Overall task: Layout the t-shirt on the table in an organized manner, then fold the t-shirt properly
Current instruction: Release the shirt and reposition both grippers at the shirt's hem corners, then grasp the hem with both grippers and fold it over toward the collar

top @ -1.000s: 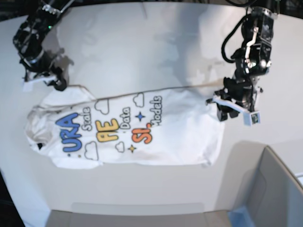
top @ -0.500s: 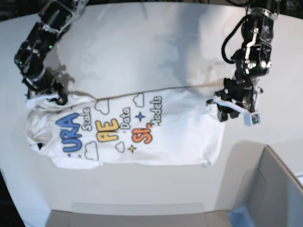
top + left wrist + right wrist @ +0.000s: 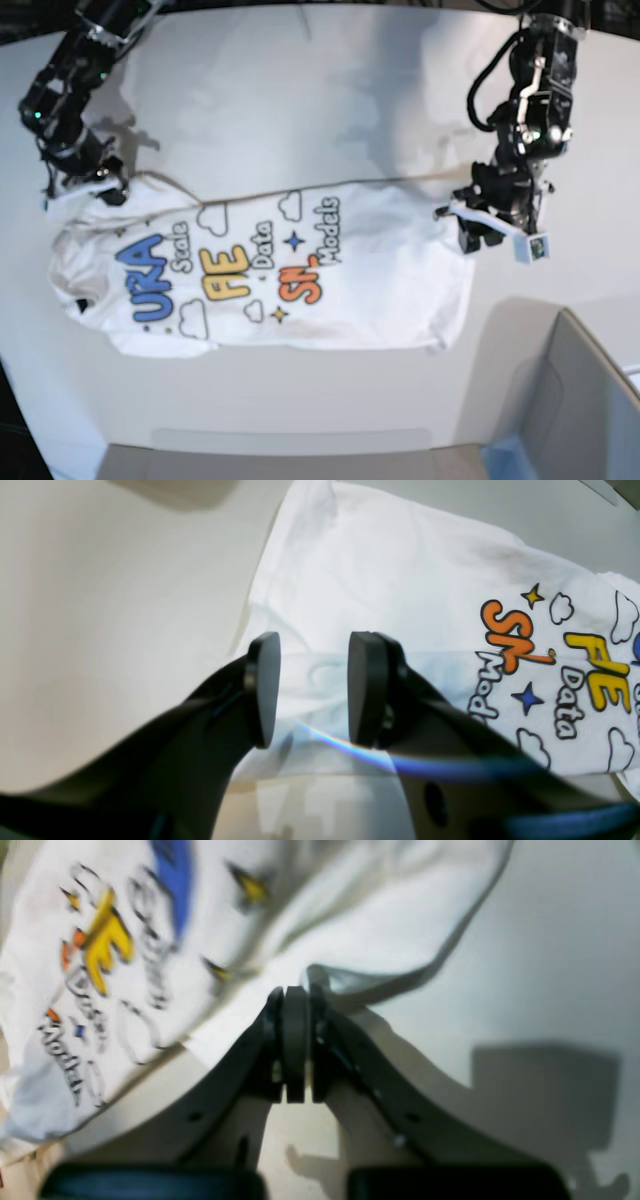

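The t-shirt [image 3: 300, 275] lies with its long axis running from tool to tool: the right tool [image 3: 295, 1005] is closed on its shoulder edge, while the left tool [image 3: 312, 690], jaws apart, hovers over the hem, on the worktop [image 3: 330, 110].

A: What type of location is shown?

B: A robotics lab or test cell. A plain white bench [image 3: 330, 100] with a curved edge fills the frame. Two black jointed arms enter from the upper left and upper right, with exposed cabling on the upper-right arm.

A: Any further indicators?

B: A grey box-like corner piece [image 3: 585, 400] sits at lower right. A printed t-shirt [image 3: 300, 275] lies alone on the bench. No household furnishings are visible.
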Controlling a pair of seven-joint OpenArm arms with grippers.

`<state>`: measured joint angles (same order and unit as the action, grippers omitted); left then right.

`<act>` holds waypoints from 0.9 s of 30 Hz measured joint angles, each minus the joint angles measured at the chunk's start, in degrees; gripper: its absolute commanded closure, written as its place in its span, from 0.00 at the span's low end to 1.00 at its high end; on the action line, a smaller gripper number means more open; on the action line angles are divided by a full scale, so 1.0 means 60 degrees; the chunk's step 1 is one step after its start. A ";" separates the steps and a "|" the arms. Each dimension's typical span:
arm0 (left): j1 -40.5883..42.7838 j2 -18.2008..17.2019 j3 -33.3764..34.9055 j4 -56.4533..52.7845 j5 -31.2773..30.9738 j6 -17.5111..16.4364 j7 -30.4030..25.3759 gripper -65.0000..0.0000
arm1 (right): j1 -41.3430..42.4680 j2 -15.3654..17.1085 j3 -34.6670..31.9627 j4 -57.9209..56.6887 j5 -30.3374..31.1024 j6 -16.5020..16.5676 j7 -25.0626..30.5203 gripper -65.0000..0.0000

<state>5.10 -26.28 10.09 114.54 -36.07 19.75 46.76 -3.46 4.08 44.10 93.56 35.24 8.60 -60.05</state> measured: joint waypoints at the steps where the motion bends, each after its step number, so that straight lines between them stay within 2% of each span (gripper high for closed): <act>1: 0.0117 0.0135 -0.0080 0.0018 0.0000 -0.0004 -0.0069 0.64 | -0.0084 0.0004 -0.0011 0.0313 0.0004 0.0015 0.0007 1.00; 6: 0.0889 0.1115 -0.1042 0.0022 -0.0033 -0.0011 -0.0015 0.63 | -0.0550 0.0004 -0.0011 0.1413 0.0055 0.0029 -0.0004 1.00; 12: 0.1694 0.1483 -0.2266 0.0025 -0.0040 -0.1636 -0.0018 0.63 | -0.0561 0.0004 -0.0015 0.2167 0.0069 0.0033 -0.0015 1.00; 16: 0.2393 0.1548 -0.3100 0.0025 0.0000 -0.2295 -0.0004 0.63 | -0.0557 0.0011 -0.0004 0.2492 0.0015 0.0033 -0.0029 1.00; 20: 0.2783 0.1526 -0.3297 0.0022 0.0026 -0.2798 0.0171 0.63 | -0.0525 0.0022 -0.0011 0.2601 0.0058 0.0036 -0.0025 1.00; 22: 0.2889 0.1552 -0.3286 0.0022 -0.0025 -0.2845 0.0171 0.63 | -0.0539 0.0135 -0.0113 0.2681 0.0044 0.0029 0.0226 1.00; 24: 0.2936 0.1548 -0.3264 0.0015 -0.0022 -0.2841 0.0171 0.63 | -0.0583 0.0339 -0.0576 0.2779 -0.0062 -0.0004 0.0943 1.00; 27: 0.2940 0.1548 -0.3264 -0.0007 0.0004 -0.2838 0.0178 0.63 | -0.0758 0.0583 -0.1147 0.2805 0.0073 0.0066 0.1158 1.00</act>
<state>22.74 -16.99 -9.50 114.50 -36.05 2.72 47.83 -8.01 7.57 37.21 110.39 35.68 8.99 -53.10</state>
